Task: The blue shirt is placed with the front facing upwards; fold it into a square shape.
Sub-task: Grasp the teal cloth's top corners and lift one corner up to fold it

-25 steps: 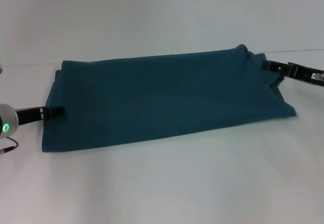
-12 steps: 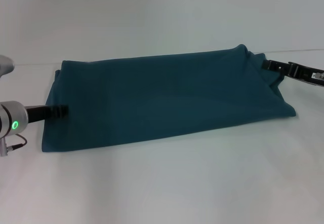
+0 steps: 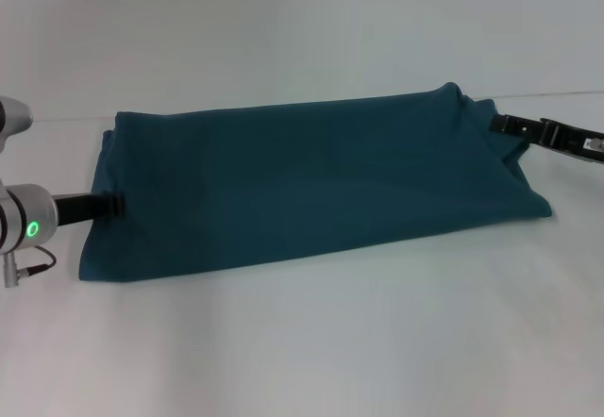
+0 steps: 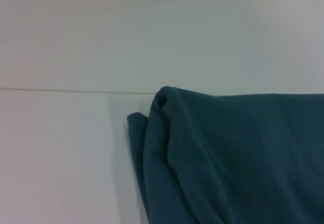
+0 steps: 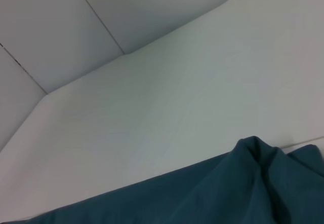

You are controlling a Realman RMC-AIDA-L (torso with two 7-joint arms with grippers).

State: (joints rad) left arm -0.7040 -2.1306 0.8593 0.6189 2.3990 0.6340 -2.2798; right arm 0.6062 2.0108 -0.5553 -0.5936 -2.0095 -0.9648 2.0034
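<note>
Your blue shirt (image 3: 302,186) lies across the middle of the white bench (image 3: 311,341) as a long plain-teal band, already folded lengthwise. The left gripper (image 3: 111,206) sits at its left edge and the right gripper (image 3: 498,124) at its far right corner — probably placed to lift both ends — though you cannot tell either one's grip.
</note>
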